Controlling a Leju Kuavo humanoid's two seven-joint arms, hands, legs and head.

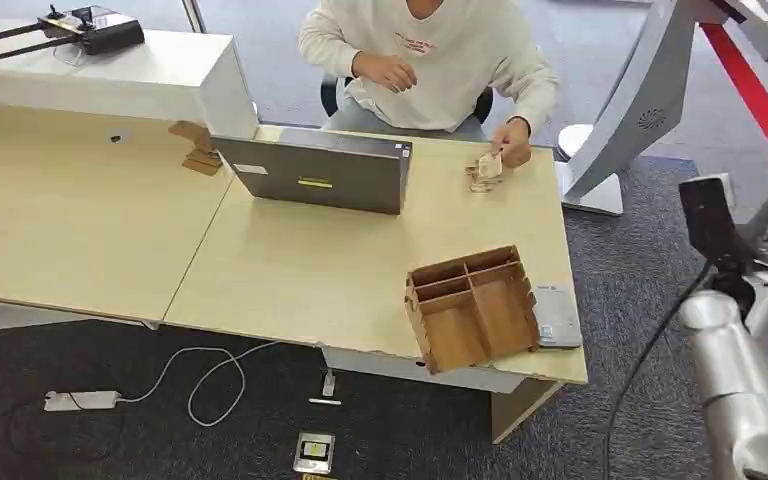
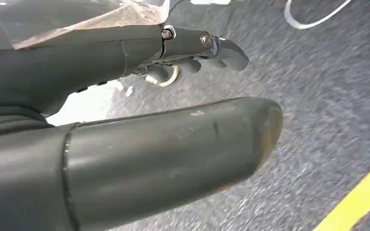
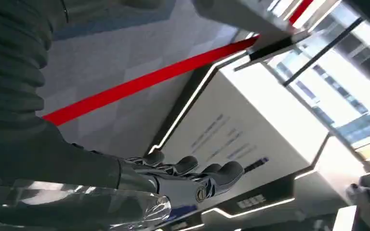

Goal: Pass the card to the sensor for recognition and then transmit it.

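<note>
Far left: a black device with antennas point(image 1: 80, 28) sits on a raised white counter point(image 1: 110, 75); the counter's left part is cut off by the frame edge. Below it, on the dark carpet point(image 1: 440, 430) near the desk, a white power strip point(image 1: 80, 400) with a looping white cable point(image 1: 205, 375).

Light wood desk point(image 1: 300, 270) spans the middle. A small wooden stand point(image 1: 198, 148) sits at its far side, just left of a grey laptop point(image 1: 320, 172) whose lid back faces the camera; the screen is hidden. A small square item point(image 1: 314, 452) lies on the carpet at the near edge; too small to identify.

Person in a white sweatshirt point(image 1: 440, 50) sits at the far side, head cut off. One hand point(image 1: 512, 140) holds a pale card point(image 1: 490, 164) over a small holder point(image 1: 480, 180) on the desk, right of the laptop; details there are too small to resolve.

Near right corner of the desk: a wooden divided tray point(image 1: 472, 308), and touching its right side a flat white sensor point(image 1: 558, 318).

Right edge: right arm point(image 1: 750, 380), silver, raised beside the desk.

Left hand point(image 2: 139, 110): fingers extended and apart, nothing held, above blurred carpet with a yellow line point(image 2: 356, 197).

Right hand point(image 3: 173, 180): fingers point(image 3: 224, 172) extended, loosely apart, nothing in them. Behind it a white kiosk point(image 3: 250, 130) and a red strip point(image 3: 139, 86).
</note>
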